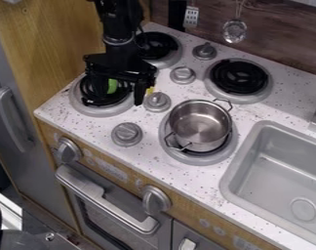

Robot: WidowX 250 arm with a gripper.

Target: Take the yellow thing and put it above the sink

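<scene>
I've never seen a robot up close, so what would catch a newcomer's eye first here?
Probably the black arm, coming in from the top edge, its gripper over the left front burner, with something green showing there and a bit of yellow beside it. Next, the shiny metal pot on the burner nearest the grey sink.

Light wood panel (53, 44): upper left. Dark wood-grain backsplash (281, 46): upper right. Gray door (29, 163) with curved handle (12, 119): left edge. White speckled countertop (252, 114): slants across the center.
</scene>
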